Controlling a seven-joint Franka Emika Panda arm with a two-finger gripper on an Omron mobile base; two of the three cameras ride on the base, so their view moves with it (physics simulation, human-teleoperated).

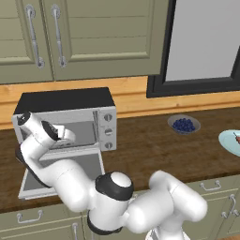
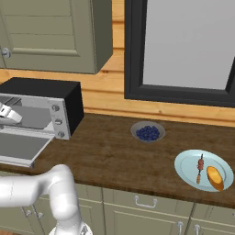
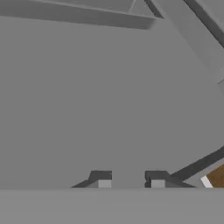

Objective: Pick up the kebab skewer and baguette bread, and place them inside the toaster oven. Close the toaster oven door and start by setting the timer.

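Note:
The toaster oven [image 1: 65, 101] [image 2: 41, 89] stands at the left of the counter. Its door [image 1: 91, 164] [image 2: 18, 147] is folded down flat. My gripper [image 1: 67, 135] [image 2: 9, 114] [image 3: 131, 180] reaches into the grey oven cavity, fingers slightly apart with nothing between them. Far to the right, the kebab skewer [image 2: 200, 169] and the baguette bread [image 2: 215, 177] lie side by side on a light blue plate [image 2: 183, 160]. The plate's edge [image 1: 229, 140] also shows in the left base view.
A bowl of blueberries [image 1: 183, 124] [image 2: 148, 132] sits on the brown counter between oven and plate. Three knobs [image 1: 108, 131] run down the oven's right side. Cabinets hang above, and a dark-framed window is at the right.

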